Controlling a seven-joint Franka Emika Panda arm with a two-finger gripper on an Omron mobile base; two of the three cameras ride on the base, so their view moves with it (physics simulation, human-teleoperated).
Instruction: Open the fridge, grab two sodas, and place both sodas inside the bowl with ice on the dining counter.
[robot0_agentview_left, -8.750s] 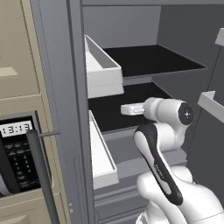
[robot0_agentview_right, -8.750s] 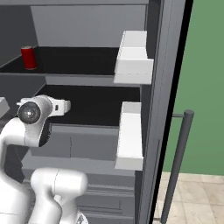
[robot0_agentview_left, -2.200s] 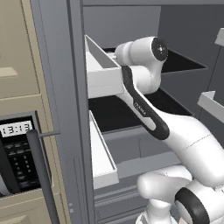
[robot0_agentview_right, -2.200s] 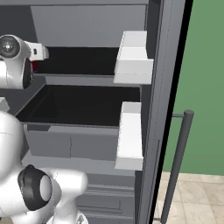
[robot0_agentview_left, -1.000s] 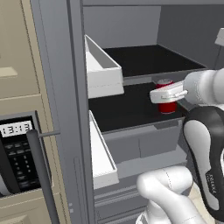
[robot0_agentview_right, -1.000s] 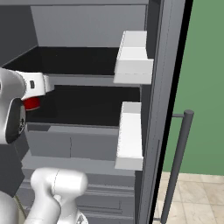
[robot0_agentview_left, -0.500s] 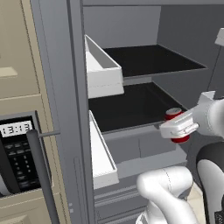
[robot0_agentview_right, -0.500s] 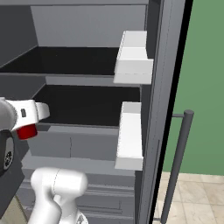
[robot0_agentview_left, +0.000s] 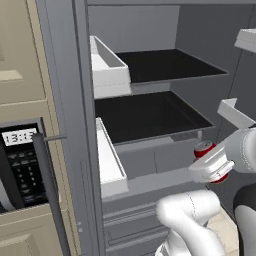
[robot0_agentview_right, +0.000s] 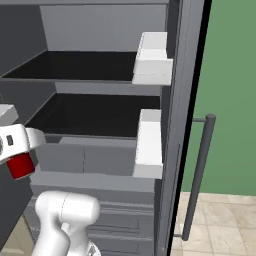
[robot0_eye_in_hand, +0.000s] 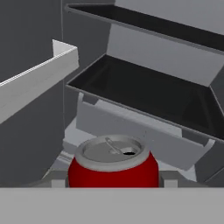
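Observation:
The grey fridge (robot0_agentview_left: 150, 112) (robot0_agentview_right: 95, 115) stands open with bare black shelves. My gripper (robot0_agentview_left: 212, 165) (robot0_agentview_right: 17, 150) is shut on one red soda (robot0_agentview_left: 204, 150) (robot0_agentview_right: 21, 166), holding it in front of the lower shelf, outside the fridge. In the hand view the soda (robot0_eye_in_hand: 113, 164) stands upright between my fingertips (robot0_eye_in_hand: 54, 180), with its grey top and pull tab facing the camera. The fridge shelves (robot0_eye_in_hand: 144, 92) lie beyond it. A second soda, the bowl and the dining counter are out of view.
White door bins (robot0_agentview_left: 107, 75) (robot0_agentview_right: 150, 145) hang on both open doors beside the shelves. A dark bar handle (robot0_agentview_right: 197, 175) runs down the right door. The beige cabinet with the microwave (robot0_agentview_left: 20, 160) stands left. A green wall (robot0_agentview_right: 230, 100) and tiled floor (robot0_agentview_right: 220, 220) lie right.
My gripper took the soda from the upper shelf, then carried it down and back out of the fridge. It now sits lower and nearer the base than half a second ago.

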